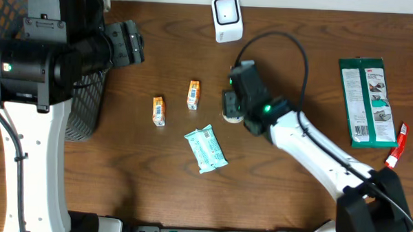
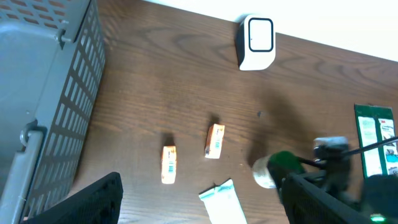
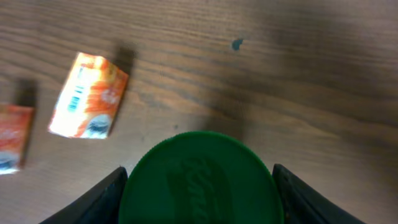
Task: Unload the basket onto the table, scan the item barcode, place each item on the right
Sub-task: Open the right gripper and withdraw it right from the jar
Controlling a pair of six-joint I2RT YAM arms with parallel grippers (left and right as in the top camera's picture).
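Observation:
A small jar with a green lid point(image 3: 199, 180) and a whitish body point(image 1: 229, 116) sits between the fingers of my right gripper point(image 3: 199, 190), which is shut on it near the middle of the table. The left wrist view shows the jar point(image 2: 267, 171) with its lid up, and I cannot tell whether it touches the wood. The white barcode scanner point(image 1: 226, 19) stands at the far edge, beyond the jar and apart from it. My left gripper point(image 2: 202, 205) hangs open high over the table's left part, holding nothing.
Two small orange boxes point(image 1: 158, 110) point(image 1: 193, 95) and a teal-and-white packet point(image 1: 206, 148) lie left of the jar. A grey mesh basket point(image 1: 83, 108) stands at the left edge. A green flat package point(image 1: 365, 101) and a red item point(image 1: 396, 147) lie at the right.

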